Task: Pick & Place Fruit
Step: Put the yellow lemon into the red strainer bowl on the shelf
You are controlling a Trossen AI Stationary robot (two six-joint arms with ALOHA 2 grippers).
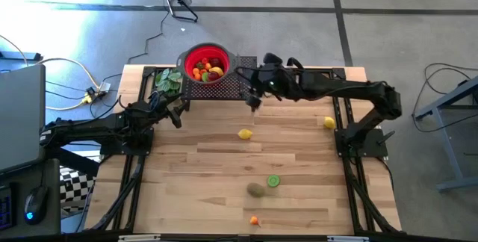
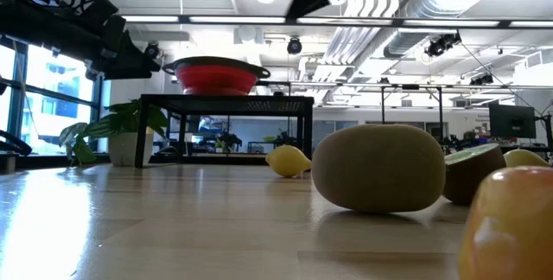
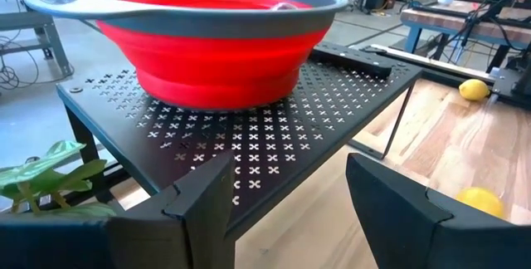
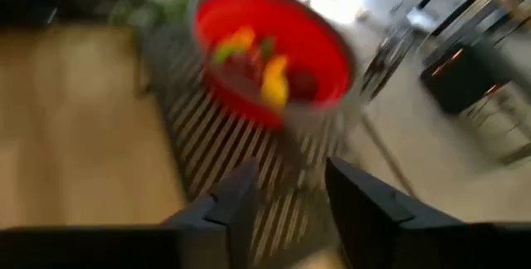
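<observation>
Right gripper (image 1: 255,100) hangs at the front edge of the black perforated stand (image 1: 224,87), just beside the red collapsible bowl (image 1: 206,63), on its 4 o'clock side in the high view. Its fingers are spread with nothing between them, as the right wrist view shows. Left gripper (image 1: 178,115) waits off the stand's 7 o'clock corner, fingers likewise apart and empty, with the green leafy bunch (image 1: 169,81) just beside it.

Fruit status: several pieces already lie in the bowl. Five remain on the wooden table (image 1: 194,197). Taken from table centre, a lemon (image 1: 245,133) sits at 12 o'clock, a second lemon (image 1: 329,122) at 2 o'clock near the right arm's base, and a kiwi half (image 1: 273,181), a brown kiwi (image 1: 256,190) and a small orange piece (image 1: 255,219) are grouped toward 6 o'clock. The kiwi half and the whole kiwi are just beside each other; whether they touch cannot be told.

Assessment: the right arm appears to be between drops, so the step in hand is fetching the next fruit. The centre lemon is nearest. Recommended approach:
- descend vertically over it;
- set the fingers across its short axis, not its pointed ends, so it cannot squirt out;
- close gently.

Lift well above the bowl rim before crossing the stand, and release over the bowl's middle.
</observation>
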